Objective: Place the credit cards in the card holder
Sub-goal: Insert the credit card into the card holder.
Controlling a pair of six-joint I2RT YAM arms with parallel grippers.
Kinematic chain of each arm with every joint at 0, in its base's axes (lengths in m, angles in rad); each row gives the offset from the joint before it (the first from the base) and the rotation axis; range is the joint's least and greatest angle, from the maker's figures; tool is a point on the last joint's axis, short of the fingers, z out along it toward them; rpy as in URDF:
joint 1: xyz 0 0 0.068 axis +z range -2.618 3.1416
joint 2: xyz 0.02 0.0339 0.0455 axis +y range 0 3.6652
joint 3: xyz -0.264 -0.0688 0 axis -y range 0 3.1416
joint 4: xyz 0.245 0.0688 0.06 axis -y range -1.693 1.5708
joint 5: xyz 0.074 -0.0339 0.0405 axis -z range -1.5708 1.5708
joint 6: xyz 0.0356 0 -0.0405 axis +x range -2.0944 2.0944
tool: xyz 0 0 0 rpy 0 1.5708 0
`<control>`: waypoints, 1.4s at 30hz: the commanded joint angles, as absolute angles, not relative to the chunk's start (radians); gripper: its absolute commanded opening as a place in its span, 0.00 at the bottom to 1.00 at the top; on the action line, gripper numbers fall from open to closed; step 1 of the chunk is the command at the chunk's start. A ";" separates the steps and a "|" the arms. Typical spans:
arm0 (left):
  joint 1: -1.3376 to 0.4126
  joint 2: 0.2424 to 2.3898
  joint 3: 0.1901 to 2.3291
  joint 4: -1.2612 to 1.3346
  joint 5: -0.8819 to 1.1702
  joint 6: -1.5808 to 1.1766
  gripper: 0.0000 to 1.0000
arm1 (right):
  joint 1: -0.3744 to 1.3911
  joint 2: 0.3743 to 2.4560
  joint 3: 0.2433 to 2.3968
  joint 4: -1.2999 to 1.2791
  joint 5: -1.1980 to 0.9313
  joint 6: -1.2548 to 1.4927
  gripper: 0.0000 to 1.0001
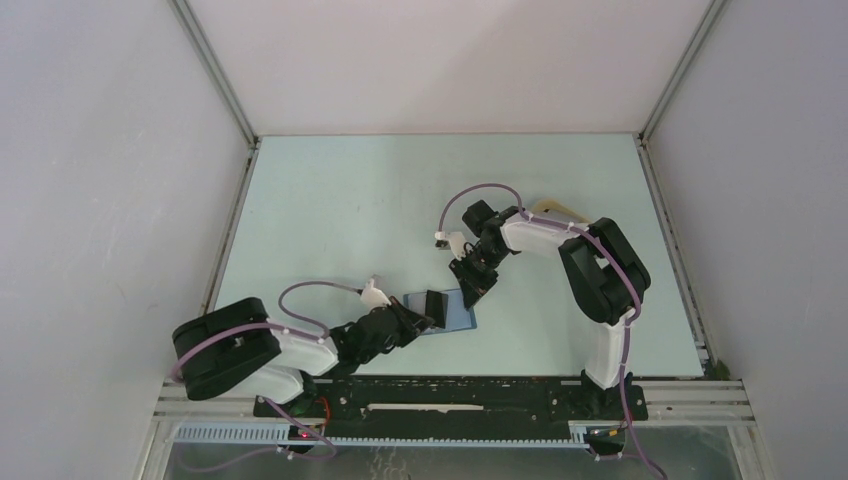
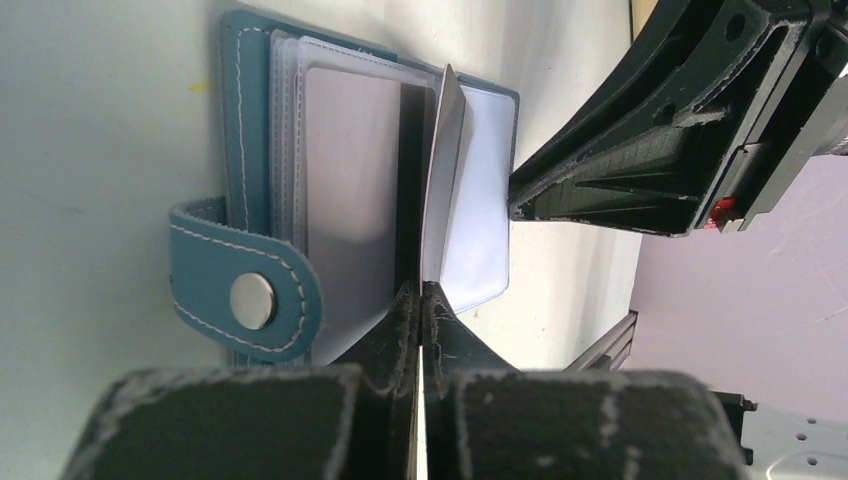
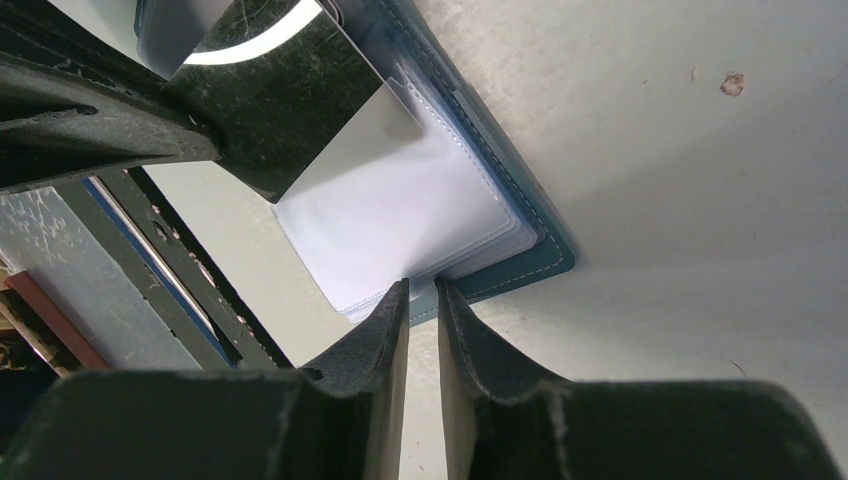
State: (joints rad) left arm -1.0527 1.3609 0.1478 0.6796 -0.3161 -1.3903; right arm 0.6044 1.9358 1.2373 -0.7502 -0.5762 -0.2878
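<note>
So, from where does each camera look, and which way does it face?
Top external: above and behind the bases, looking down at the table; left gripper and right gripper show.
Left wrist: on the left arm, facing along its fingers, shut on a card, toward the card holder.
Right wrist: on the right arm, facing along its fingers to the card holder's edge.
Shared: both wrist views show card and card holder.
</note>
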 commanded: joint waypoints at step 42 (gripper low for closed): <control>-1.035 1.571 0.157 0.916 -0.151 -1.293 0.51 | 0.609 1.873 1.366 -0.684 -0.867 -0.169 0.30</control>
State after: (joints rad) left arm -1.0489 1.5448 0.1478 0.9707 -0.2119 -1.3788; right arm 0.5964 1.8633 1.2865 -0.7540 -0.7700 -0.2710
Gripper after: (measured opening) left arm 0.506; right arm 0.307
